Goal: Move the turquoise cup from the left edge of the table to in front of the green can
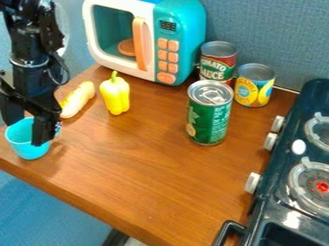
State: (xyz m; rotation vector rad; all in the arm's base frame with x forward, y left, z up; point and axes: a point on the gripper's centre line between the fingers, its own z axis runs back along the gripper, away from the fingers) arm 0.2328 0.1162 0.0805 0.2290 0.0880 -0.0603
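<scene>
You seem at the grasping step, your tool (27, 132) at the blue cup (26, 149); whether it's pinching, you can't tell, so check before lifting.

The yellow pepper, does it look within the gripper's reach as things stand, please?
Probably yes: nothing covers the yellow pepper, and bare wood lies in front. The gripper would likely first need to clear the blue cup and mind the pale yellow item alongside.

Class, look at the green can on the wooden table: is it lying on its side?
No, the green can stands upright on the wooden table, its silver lid facing up.
</scene>
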